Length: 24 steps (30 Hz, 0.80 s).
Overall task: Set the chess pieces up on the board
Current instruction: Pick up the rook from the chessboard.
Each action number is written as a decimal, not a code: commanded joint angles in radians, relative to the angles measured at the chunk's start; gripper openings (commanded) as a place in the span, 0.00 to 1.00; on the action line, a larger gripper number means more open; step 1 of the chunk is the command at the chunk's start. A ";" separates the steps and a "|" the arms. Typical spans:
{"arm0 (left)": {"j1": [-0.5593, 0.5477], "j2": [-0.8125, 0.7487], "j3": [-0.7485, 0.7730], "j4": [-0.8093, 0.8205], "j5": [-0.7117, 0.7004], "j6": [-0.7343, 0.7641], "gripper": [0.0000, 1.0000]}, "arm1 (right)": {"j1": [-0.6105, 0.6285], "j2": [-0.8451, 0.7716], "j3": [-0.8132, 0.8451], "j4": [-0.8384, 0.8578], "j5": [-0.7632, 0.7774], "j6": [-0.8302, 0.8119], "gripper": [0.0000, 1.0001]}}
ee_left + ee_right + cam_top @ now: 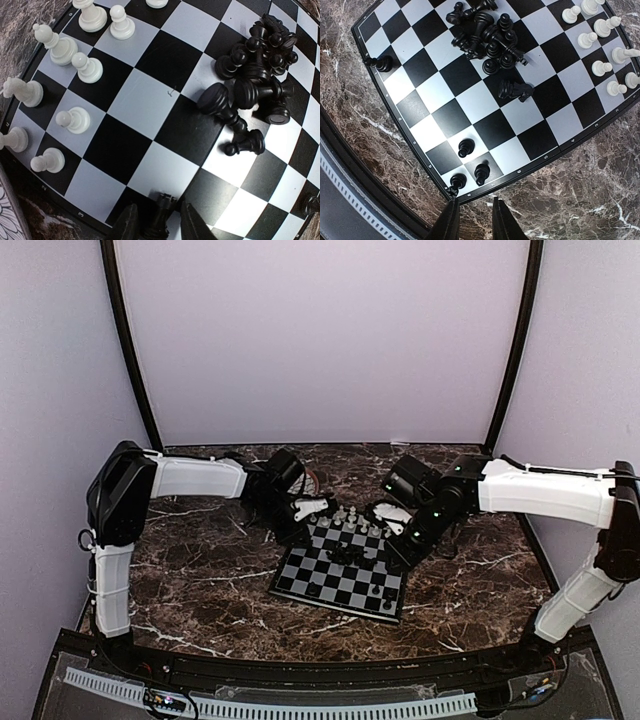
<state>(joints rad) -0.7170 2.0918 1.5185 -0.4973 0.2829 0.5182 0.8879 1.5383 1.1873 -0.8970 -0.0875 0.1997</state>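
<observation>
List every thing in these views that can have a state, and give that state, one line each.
board, flat on the table, partly set.
white pieces, upright along one edge.
black heap, tumbled mid-board, several on their sides.
few black pieces, upright near the opposite edge.
left gripper, jaws either side of a black rook; grip unclear.
right gripper, jaws open, empty.

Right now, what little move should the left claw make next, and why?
Probably close the left claw gently on the black piece lying between its fingers at the board's edge. I cannot tell whether it grips yet. A heap of black pieces lies mid-board and needs sorting, while the white pieces stand in rows.
</observation>
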 commanded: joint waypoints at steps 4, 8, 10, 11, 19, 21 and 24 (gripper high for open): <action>0.002 -0.068 -0.086 -0.016 -0.041 0.018 0.30 | -0.007 0.024 0.014 0.027 -0.013 -0.002 0.24; 0.005 -0.069 -0.086 -0.014 -0.031 0.011 0.27 | -0.007 0.033 0.023 0.031 -0.018 -0.005 0.24; 0.005 -0.064 -0.079 -0.018 -0.026 0.007 0.25 | -0.007 0.036 0.023 0.032 -0.018 -0.006 0.24; 0.004 -0.063 -0.075 -0.017 -0.020 0.003 0.24 | -0.007 0.037 0.023 0.033 -0.018 -0.005 0.24; 0.007 -0.074 -0.034 -0.021 0.033 -0.065 0.17 | -0.034 0.047 0.061 0.063 -0.009 0.007 0.23; 0.010 -0.101 -0.012 -0.030 0.056 -0.100 0.15 | -0.069 0.043 0.079 0.091 -0.017 0.021 0.23; 0.020 -0.156 0.014 -0.038 0.100 -0.166 0.15 | -0.133 0.041 0.128 0.127 -0.034 0.034 0.24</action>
<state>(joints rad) -0.7097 2.0552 1.4845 -0.4900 0.3061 0.4446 0.8265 1.5799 1.2381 -0.8490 -0.1062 0.2077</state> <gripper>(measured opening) 0.184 0.234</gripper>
